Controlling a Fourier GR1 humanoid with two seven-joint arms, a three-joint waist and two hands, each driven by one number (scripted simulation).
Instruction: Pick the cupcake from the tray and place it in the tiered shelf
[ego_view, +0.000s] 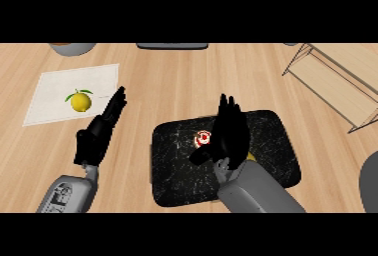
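A black tray (177, 170) lies on the wooden counter in the lower middle of the head view. The cupcake (203, 136), with white frosting and a red top, stands on it and is partly hidden. My right hand (229, 134) hovers over the tray right beside the cupcake, its fingers straight and its thumb on the cupcake's near side. My left hand (100, 132) is held open above the counter left of the tray, fingers straight. The tiered shelf (347, 85), light wood with thin metal legs, stands at the right edge.
A lemon (80, 101) lies on a white mat (52, 107) at the left. A grey bowl (71, 48) and a dark flat object (172, 46) sit at the far edge. A grey rounded object (369, 182) shows at the lower right.
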